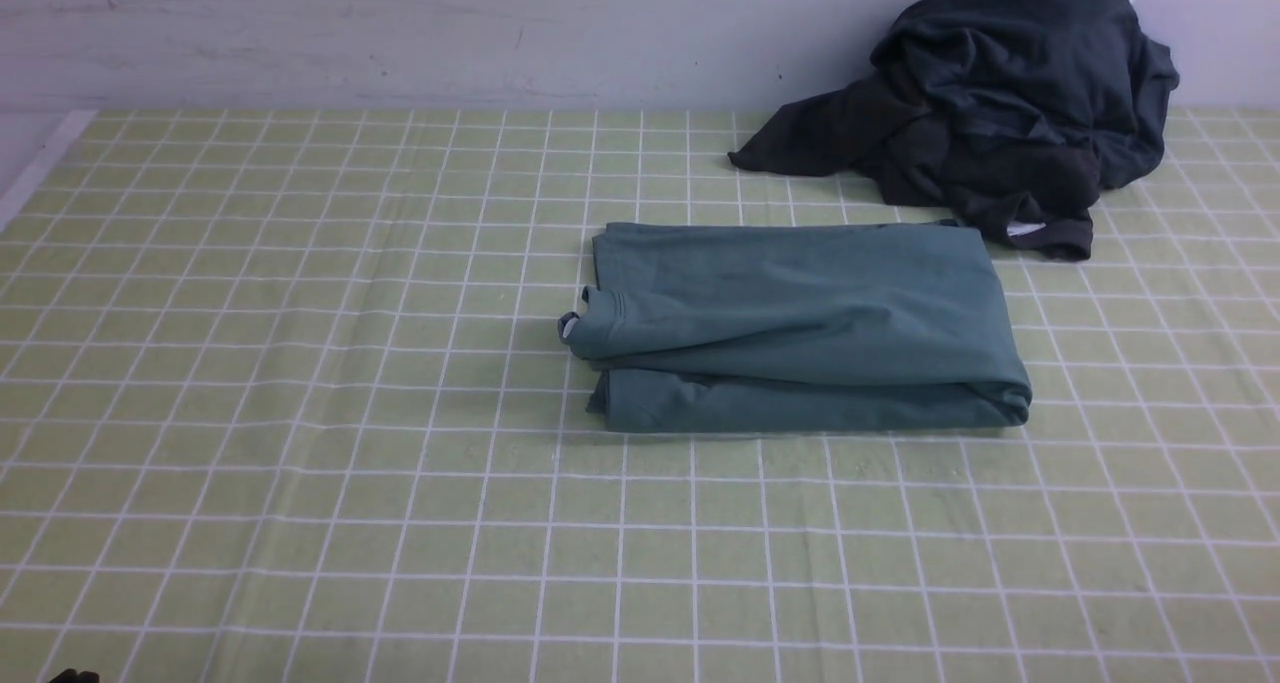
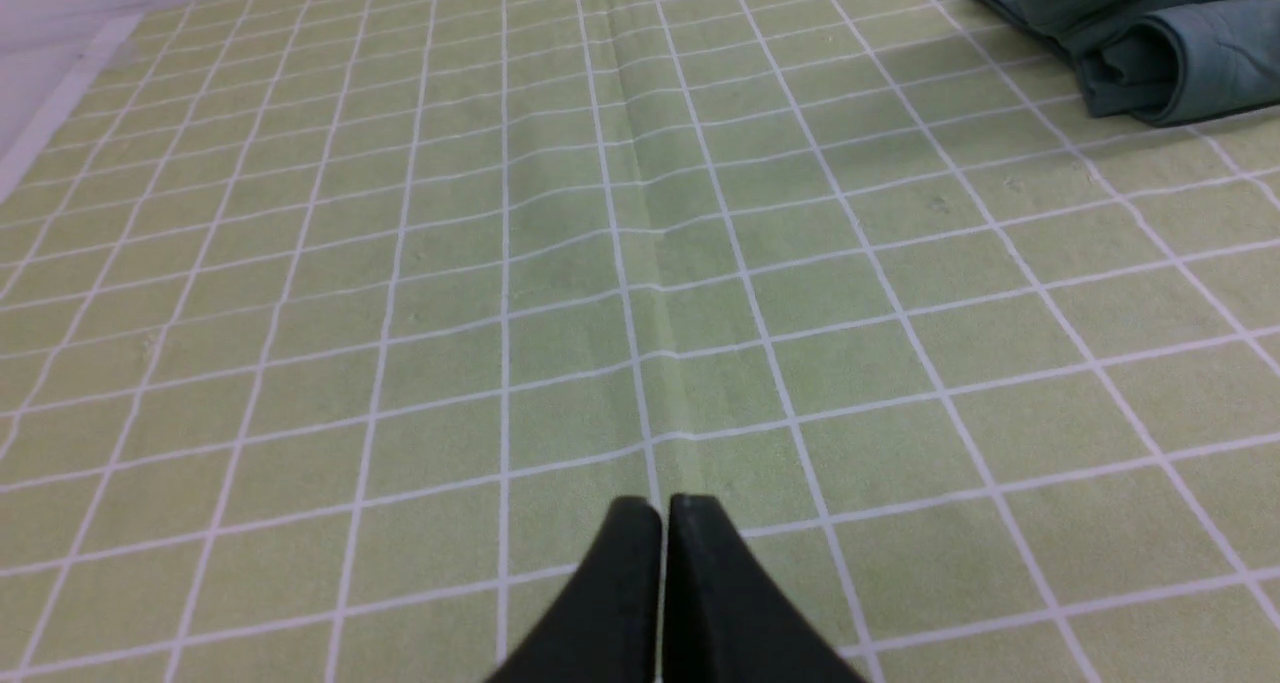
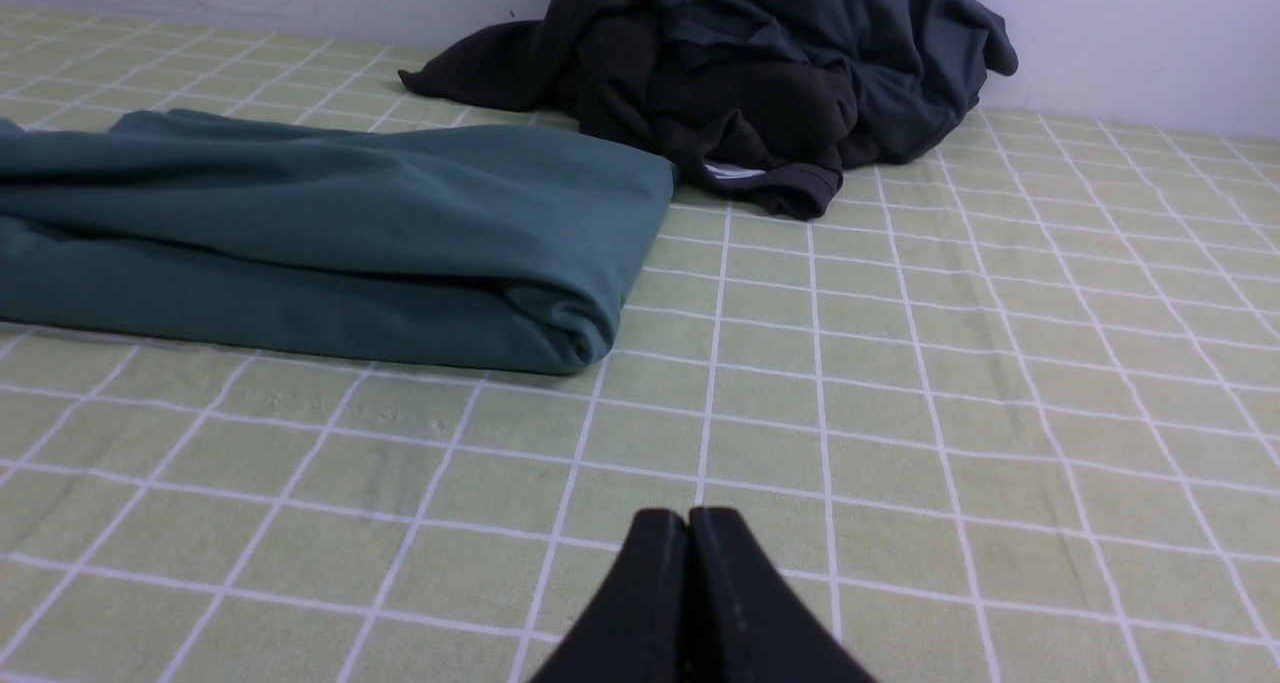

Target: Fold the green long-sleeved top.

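Green checked tablecloth (image 1: 300, 413) everywhere; the muted teal-green long-sleeved jersey top (image 1: 800, 328) lies folded mid-table, long axis left-right, near the dark charcoal clothes heap (image 1: 1000, 103). Left gripper (image 2: 664, 508) and right gripper (image 3: 688, 523) are pressed together, empty.

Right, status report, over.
Left pincer and right pincer shut, empty. Green long-sleeved top folded on checked cloth. Dark clothes heap behind, apart.

Staged lab table: checked green cloth (image 1: 300, 413), bare white wall (image 1: 400, 33).
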`<state>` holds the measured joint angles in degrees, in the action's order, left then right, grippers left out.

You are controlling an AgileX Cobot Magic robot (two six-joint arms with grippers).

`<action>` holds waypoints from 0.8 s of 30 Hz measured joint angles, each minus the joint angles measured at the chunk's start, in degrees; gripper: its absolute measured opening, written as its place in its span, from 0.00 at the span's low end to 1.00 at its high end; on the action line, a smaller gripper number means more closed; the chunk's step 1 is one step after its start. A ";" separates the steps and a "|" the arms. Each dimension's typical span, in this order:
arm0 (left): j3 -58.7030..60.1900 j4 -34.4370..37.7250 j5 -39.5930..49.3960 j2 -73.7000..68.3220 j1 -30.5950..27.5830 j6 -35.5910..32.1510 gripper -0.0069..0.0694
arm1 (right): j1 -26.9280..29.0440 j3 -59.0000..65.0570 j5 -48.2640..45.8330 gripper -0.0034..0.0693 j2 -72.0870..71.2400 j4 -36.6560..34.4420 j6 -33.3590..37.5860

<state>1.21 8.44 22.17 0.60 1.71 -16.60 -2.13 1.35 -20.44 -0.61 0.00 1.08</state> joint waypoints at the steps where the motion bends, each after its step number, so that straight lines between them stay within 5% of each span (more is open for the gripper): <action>1: 0.00 -0.41 0.00 0.00 0.00 0.42 0.09 | 0.00 0.00 0.00 0.03 0.00 0.00 0.00; 24: -0.04 -1.83 0.00 0.00 2.35 2.93 0.09 | 0.00 0.00 0.00 0.03 0.00 0.00 1.00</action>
<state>1.16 6.61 22.17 0.60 4.07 -13.67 -2.13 1.35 -20.44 -0.61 0.00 2.08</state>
